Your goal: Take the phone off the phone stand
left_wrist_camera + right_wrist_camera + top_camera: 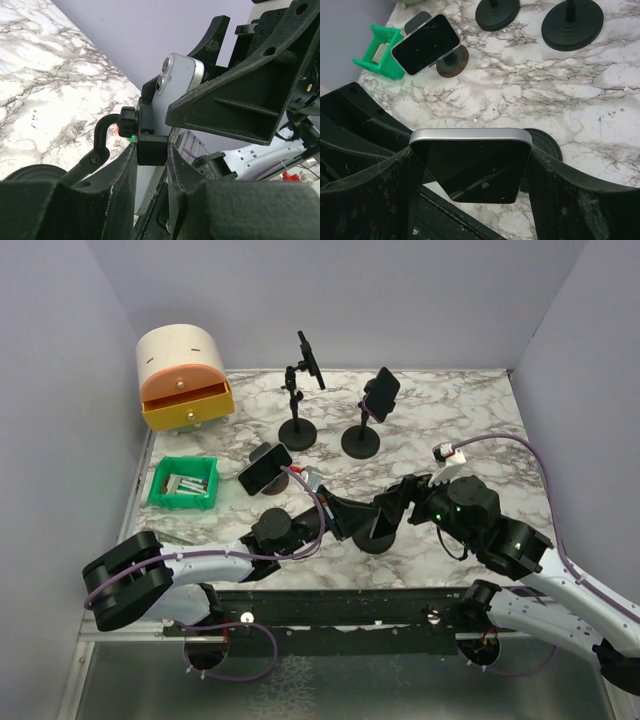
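Marbled white-grey table (455, 430); green bin (184, 497); orange-yellow drawer (188, 405); silver-edged black phone (470, 165).

No legible txt, labels, brands or nos. anywhere in view.

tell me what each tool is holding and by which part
Right tool grips the phone by its opposite side edges; left tool pinches the stand's clamp behind the phone.

The left gripper (152, 150) is squeezing the black clamp of the phone stand (100, 145) between its fingers. The white phone (172, 100) is standing upright in it, and the right gripper (186, 82) is holding its sides above the marble counter (45, 90).
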Robot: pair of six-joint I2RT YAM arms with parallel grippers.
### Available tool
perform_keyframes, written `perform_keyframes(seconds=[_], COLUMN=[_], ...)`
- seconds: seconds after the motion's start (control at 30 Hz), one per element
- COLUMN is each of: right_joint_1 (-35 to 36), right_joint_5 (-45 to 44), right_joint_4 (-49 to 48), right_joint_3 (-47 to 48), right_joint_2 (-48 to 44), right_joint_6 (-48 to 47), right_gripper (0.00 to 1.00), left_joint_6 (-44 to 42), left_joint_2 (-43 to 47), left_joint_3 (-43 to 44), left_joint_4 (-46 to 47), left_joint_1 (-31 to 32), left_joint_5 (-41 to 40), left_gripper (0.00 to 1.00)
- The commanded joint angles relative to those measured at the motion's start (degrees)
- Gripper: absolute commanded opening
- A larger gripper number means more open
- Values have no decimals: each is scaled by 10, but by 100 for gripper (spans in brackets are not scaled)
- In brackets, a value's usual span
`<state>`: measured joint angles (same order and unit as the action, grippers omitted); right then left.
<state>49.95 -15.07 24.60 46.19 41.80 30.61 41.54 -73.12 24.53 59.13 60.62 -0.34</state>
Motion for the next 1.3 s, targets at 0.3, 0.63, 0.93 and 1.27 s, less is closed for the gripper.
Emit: perform_keyframes(seconds=[0.3,0.63,0.93,1.27], right_joint_1=[-4,-4,-4,-4], right_joint_5=[74,115,148,180], right_joint_4=[-31,-41,-37,19], right_joint_3=[-12,10,72,166], right_joint_2=[-29,-35,-29,-12], right_joint_6=[-15,-12,-17,-33], right_gripper=[0,0,0,0], left_joint_6=[7,-5,-21,-30], left_joint_2=[-25,-40,-1,128], left_joint_3=[-7,1,7,11], left_joint_4=[13,7,-34,-176], left_joint_1=[-8,-8,-7,-7], left_joint_5=[3,18,13,-66], left_gripper=[0,0,41,99])
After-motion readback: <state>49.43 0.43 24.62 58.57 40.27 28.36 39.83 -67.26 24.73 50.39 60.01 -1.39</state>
